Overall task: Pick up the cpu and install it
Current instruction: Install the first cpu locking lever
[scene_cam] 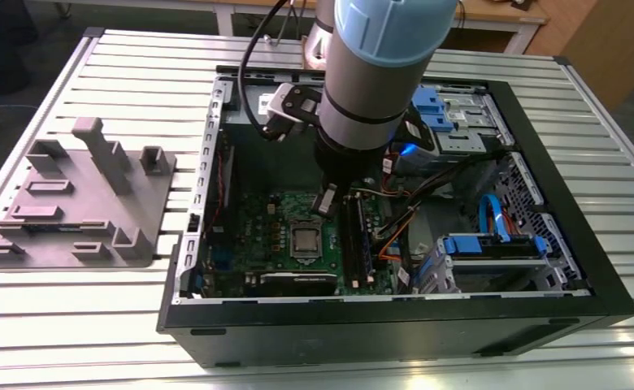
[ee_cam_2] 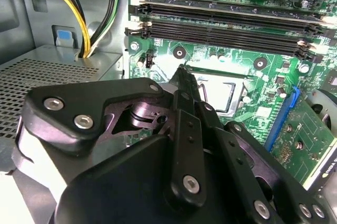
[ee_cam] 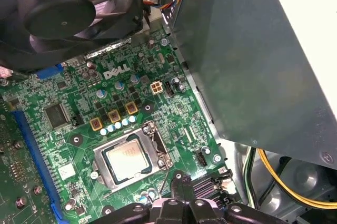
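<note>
One case: black metal computer box (scene_cam: pixel 404 325), lying open.
Board: green motherboard (ee_cam: pixel 79 103) inside.
Gripper (scene_cam: pixel 326 199): black fingers pressed together, empty, just above board.
Cpu (ee_cam: pixel 126 158): silvery square chip, in socket; install seemingly done, further moves needing clearance.
Views: first wrist bares chip; second half-hides it.

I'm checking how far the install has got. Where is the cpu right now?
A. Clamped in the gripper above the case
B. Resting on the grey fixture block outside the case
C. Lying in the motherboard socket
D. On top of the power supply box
C: the cpu lies flat inside the socket frame on the motherboard, with the gripper just beside it.
</note>
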Action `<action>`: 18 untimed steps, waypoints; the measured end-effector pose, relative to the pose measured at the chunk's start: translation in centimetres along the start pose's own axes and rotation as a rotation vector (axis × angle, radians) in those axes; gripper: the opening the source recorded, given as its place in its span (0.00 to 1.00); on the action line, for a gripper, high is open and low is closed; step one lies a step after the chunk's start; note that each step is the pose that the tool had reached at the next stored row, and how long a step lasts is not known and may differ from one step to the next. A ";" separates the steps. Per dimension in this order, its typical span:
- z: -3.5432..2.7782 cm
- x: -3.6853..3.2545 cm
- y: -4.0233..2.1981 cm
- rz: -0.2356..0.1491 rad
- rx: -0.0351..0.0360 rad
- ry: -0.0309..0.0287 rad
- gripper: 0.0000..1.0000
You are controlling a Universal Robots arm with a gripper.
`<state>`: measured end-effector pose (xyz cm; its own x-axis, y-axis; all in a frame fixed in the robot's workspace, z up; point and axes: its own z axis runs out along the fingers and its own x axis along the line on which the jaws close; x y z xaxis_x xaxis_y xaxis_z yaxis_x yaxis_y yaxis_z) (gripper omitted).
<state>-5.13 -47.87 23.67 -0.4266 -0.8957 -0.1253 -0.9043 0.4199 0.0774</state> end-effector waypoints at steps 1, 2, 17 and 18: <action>0.00 0.02 -0.01 0.000 0.0000 0.0000 0.10; -0.01 0.04 -0.02 0.000 0.0000 0.0000 0.10; -0.05 0.29 -0.14 -0.029 -0.0036 0.0023 0.10; -0.05 0.29 -0.14 -0.037 -0.0047 0.0028 0.10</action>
<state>-5.13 -48.20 23.67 -0.3931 -0.9109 -0.1253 -0.9192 0.3860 0.0774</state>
